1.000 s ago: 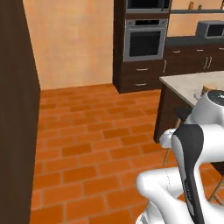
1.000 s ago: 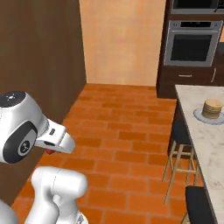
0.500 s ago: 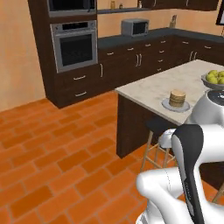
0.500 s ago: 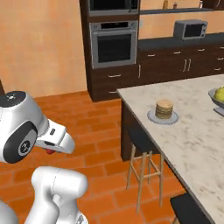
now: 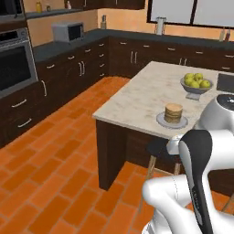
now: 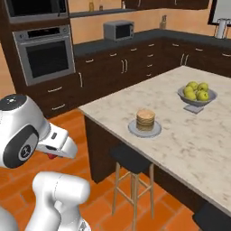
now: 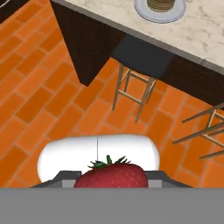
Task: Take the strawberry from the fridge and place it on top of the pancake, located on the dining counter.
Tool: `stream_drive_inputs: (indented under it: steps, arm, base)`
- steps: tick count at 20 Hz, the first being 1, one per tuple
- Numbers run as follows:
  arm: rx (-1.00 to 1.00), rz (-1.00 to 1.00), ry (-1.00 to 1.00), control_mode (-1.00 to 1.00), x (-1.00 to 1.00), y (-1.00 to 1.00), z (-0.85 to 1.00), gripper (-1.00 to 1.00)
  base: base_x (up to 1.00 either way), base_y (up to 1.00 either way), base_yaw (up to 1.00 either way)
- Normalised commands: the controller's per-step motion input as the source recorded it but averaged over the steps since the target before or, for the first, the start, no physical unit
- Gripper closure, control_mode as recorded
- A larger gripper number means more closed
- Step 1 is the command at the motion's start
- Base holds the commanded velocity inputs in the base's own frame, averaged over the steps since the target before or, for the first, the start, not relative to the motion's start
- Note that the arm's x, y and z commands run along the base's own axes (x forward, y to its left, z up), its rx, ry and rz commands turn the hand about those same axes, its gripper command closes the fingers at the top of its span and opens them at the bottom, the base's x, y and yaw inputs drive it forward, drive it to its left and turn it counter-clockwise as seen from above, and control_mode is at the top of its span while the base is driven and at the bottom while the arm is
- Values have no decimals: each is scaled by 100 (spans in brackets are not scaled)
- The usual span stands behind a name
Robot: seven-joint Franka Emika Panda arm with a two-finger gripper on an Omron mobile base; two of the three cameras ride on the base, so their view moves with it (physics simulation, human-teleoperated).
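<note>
At nine o'clock in the left base view we see the wall oven (image 5: 16,64), then the microwave (image 5: 67,32) at eleven on the dark wall cabinets. Toward three o'clock lies the dining worktop (image 5: 146,98), pale marbled stone, carrying the pancake (image 5: 173,113) stacked on a grey plate (image 5: 161,120), with a bowl of green apples (image 5: 195,83) just beyond it at two o'clock. A dark stool (image 6: 131,159) stands tucked against the worktop's near edge, right below the plate.

In the hand view, the strawberry (image 7: 112,175) sits at six o'clock, and the gripper (image 7: 112,180) is clamped together on it, its green leaves poking up. The plate and pancake show at twelve o'clock, well apart from the fruit, with brick floor (image 7: 48,100) between.

We judge the fetching half done: the fruit is out of the fridge and in hand, and the worktop is within sight. What is left is to close in on the worktop, carry the strawberry over the pancake, lower it and let go.
</note>
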Motion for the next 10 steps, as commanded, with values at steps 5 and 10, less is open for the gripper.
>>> stream_drive_inputs:
  steps: [5,10]
  arm:
    - [0,0,0,100,0,0,0,100]
    - [0,0,0,100,0,0,0,100]
  base:
    - [37,6,-66]
    - [60,64,-68]
